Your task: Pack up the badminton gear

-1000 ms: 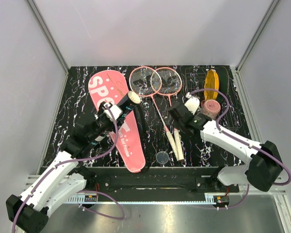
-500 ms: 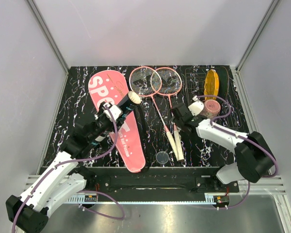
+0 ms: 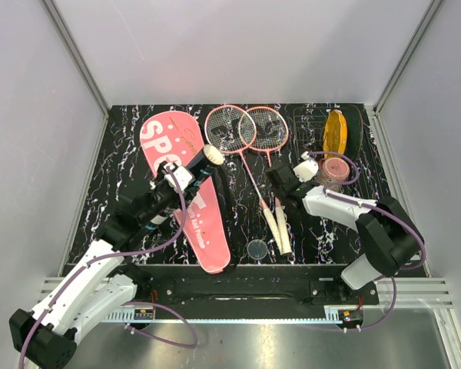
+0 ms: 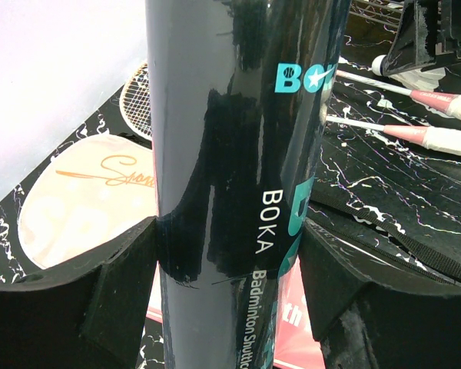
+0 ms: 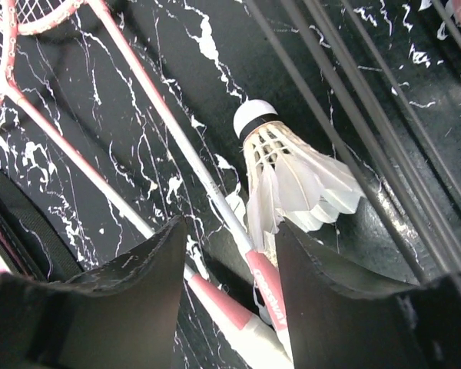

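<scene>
The left jaws pinch the black tube (image 4: 215, 115) at its middle, one pad pressed on each side. White lettering down the tube reads "BOKA" and, below it, "Badminton Shutt", cut off by the frame edge. Teal "BO" sits higher up. From above, the tube hangs over the pink cover (image 3: 167, 132) at about 10 o'clock on the tabletop (image 3: 119, 157), its pale end pointing toward 1 o'clock. Only "SP" and a bit more of the cover's big white word shows, because the arm hides the rest. The cover runs from 10 to 7 o'clock, and its near tip reaches the tabletop's near edge.

The right jaws are spread, low over the racket shafts just right of centre. One shuttlecock (image 5: 292, 173) lies just past their tips, cork end farthest from them. Whether a finger touches its feathers I cannot tell.

The two rackets (image 3: 229, 129) have overlapping heads at 12 o'clock, with their handles toward 6. The yellow disc (image 3: 336, 132) and pinkish cup (image 3: 336, 171) crowd the 2 o'clock corner. Walls close the tabletop at 9, 12 and 3 o'clock. Bare marbled strips show along 9 and around 4 o'clock. A small clear lid (image 3: 257, 248) lies at 6.
</scene>
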You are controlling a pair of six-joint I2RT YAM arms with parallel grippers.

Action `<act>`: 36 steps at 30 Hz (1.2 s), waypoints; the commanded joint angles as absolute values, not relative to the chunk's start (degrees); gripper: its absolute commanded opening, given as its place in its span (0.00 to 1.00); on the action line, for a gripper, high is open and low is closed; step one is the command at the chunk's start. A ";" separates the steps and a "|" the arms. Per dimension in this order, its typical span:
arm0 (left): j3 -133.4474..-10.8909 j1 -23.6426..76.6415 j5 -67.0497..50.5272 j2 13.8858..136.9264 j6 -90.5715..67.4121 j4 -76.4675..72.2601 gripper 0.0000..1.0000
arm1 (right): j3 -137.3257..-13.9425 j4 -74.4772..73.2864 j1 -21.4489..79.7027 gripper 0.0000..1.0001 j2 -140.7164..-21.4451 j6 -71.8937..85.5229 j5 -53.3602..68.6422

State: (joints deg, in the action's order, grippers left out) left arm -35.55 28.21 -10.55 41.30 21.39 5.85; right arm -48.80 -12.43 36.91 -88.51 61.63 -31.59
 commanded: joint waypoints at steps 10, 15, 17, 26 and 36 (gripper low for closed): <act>-37.71 28.56 -12.04 40.08 21.18 0.18 0.00 | -48.78 -5.45 35.68 0.30 -94.57 58.63 -40.42; -37.71 28.57 -12.04 40.08 21.09 0.17 0.00 | -49.57 -4.66 35.68 0.03 -93.88 53.89 -40.69; -37.71 28.74 -11.95 40.08 21.09 0.18 0.00 | -50.09 -5.62 35.68 0.00 -92.47 51.52 -40.34; -37.71 28.74 -12.22 40.78 21.53 0.18 0.00 | -54.40 -1.31 35.68 0.00 -82.27 27.55 -14.46; -37.44 28.74 -17.49 41.31 24.16 1.31 0.00 | -67.14 -23.18 35.60 0.00 -72.18 8.35 16.35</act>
State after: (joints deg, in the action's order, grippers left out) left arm -35.55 28.47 -13.37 41.39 22.00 5.89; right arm -61.54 -12.91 35.83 -77.91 18.26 4.58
